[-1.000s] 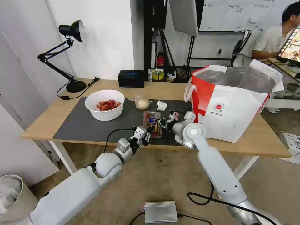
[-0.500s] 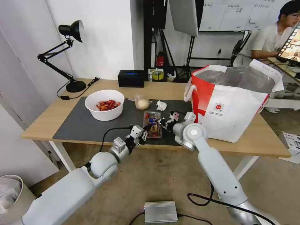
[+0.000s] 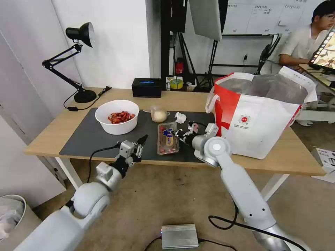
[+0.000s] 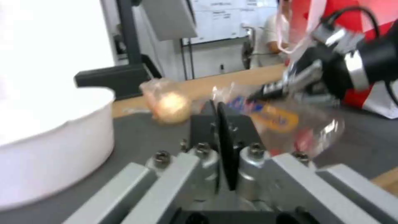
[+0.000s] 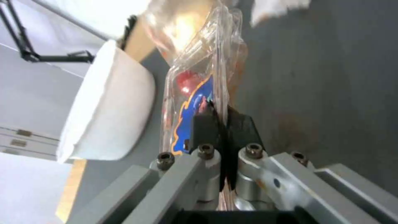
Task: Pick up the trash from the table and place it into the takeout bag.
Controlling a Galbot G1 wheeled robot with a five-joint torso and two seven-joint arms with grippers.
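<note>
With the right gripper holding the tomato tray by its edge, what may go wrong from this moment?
1. The right gripper pinches only the thin rim of the clear tomato tray; the tray may slip out or bend.
2. The hinged lid may open, letting tomatoes fall on the mat.
3. The takeout bag has a tall rim; a sagging tray could catch on it. The left gripper, slightly open, is beside the tray, not supporting it.

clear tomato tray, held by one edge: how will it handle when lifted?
Tray: thin clear plastic, so probably flexes and sags from the right gripper, shut on its rim. Loose tomatoes likely roll, shifting weight. Hinged lid may pop open. Looks light.
</note>
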